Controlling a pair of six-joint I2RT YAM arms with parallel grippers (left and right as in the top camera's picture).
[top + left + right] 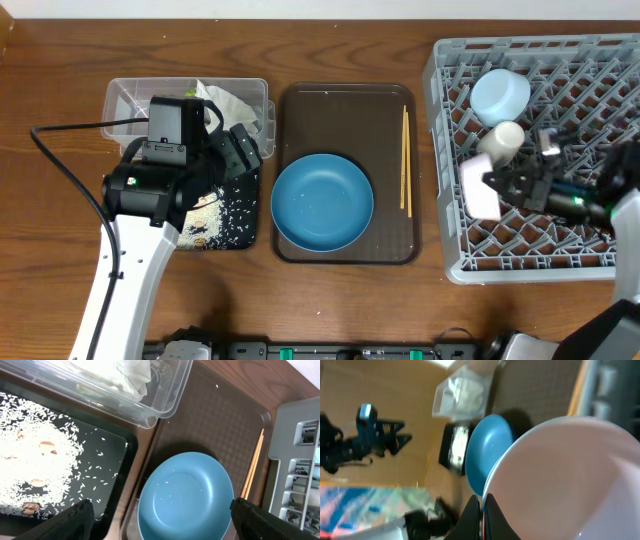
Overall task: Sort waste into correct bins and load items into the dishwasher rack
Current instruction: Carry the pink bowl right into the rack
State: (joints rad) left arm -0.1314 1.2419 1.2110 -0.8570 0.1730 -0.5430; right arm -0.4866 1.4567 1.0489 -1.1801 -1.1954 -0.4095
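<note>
Right claw, pinkish bowl on edge

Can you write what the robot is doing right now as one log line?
left gripper: open, empty | right gripper: shut on pinkish-white bowl, over dishwasher rack | chopsticks: on brown tray

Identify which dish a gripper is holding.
The pinkish-white bowl, clamped by the right gripper; the light-blue bowl lies free in the rack, the blue dish on the brown tray.
</note>
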